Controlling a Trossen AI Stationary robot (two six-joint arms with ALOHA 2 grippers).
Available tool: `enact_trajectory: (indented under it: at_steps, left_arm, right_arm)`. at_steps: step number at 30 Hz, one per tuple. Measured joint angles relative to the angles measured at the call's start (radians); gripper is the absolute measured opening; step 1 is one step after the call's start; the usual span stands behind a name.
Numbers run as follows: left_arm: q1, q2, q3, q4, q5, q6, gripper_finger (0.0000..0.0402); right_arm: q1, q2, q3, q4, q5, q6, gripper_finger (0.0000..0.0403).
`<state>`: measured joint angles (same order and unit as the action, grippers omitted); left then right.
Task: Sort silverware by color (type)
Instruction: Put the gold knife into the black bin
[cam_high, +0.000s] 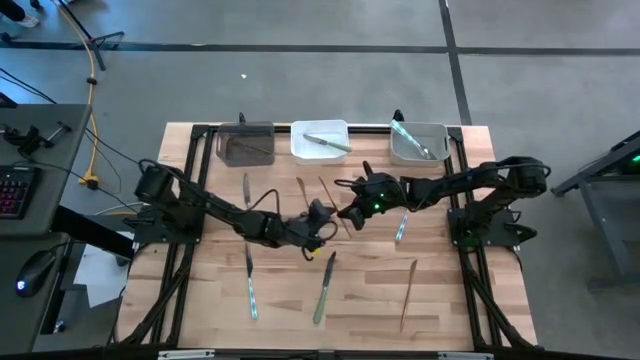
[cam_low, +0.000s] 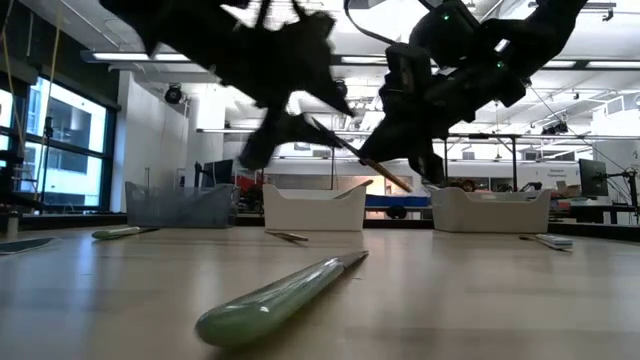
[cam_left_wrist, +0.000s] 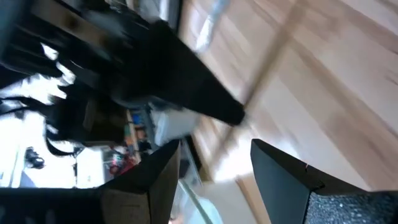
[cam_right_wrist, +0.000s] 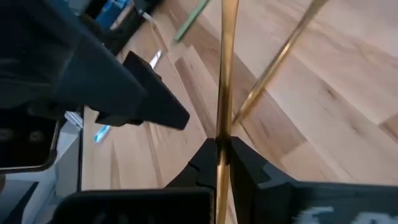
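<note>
From above, we see both arms meeting over the middle of the table (cam_high: 200, 300). The right gripper (cam_high: 352, 212) comes in from the right of the frame, the left gripper (cam_high: 318, 222) from the left, almost touching each other. Three bins sit along the top edge: a dark bin (cam_high: 246, 143), a white bin (cam_high: 320, 141) with a green piece inside, and a grey bin (cam_high: 419, 143) holding pale pieces. Loose cutlery lies across the wood: a green knife (cam_high: 324, 288) at lower centre, a blue-handled piece (cam_high: 251, 285) lower left, a bronze piece (cam_high: 408, 293) lower right, another blue one (cam_high: 401, 227) just under the right arm.

At table level, the green knife (cam_low: 275, 296) lies in the foreground, and the two dark grippers hang overhead with a bronze fork (cam_low: 362, 157) slanting between them, off the table.

Through the left wrist camera, the left gripper (cam_left_wrist: 214, 165) has its fingers spread with nothing between them.

Through the right wrist camera, the right gripper (cam_right_wrist: 222, 150) is pinched tight on the bronze fork (cam_right_wrist: 227, 68), which runs straight up the frame.
</note>
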<state>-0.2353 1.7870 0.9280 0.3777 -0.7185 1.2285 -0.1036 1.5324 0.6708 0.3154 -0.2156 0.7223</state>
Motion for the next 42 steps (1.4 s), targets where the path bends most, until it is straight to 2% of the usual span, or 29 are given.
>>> enact_trajectory:
  at_steps: [10,21,30,33,37,42]
  left_arm:
    - [0.028,0.019,0.017,-0.044,-0.005,0.040,0.0174]
    - [0.030,0.019,0.018,-0.088,0.013,0.040,0.0096]
    - [0.027,0.019,0.017,-0.093,0.024,0.072,0.0014]
    - [0.024,0.019,0.017,-0.094,0.020,0.078,0.0010]
    - [0.023,0.019,0.017,-0.099,-0.007,0.061,0.0009]
    - [0.029,0.000,-0.009,-0.128,-0.008,-0.009,0.0007]
  right_arm:
    - [0.030,0.037,0.044,-0.002,-0.007,-0.005,0.0000]
    - [0.041,0.033,0.057,0.000,-0.006,-0.005,0.0000]
    - [0.041,0.033,0.057,0.007,0.005,-0.015,0.0000]
    - [0.041,0.033,0.056,0.006,0.005,-0.058,0.0001]
    - [0.041,0.031,0.056,0.002,0.007,-0.105,0.0025]
    - [0.035,-0.002,0.056,-0.033,-0.003,-0.150,0.0090]
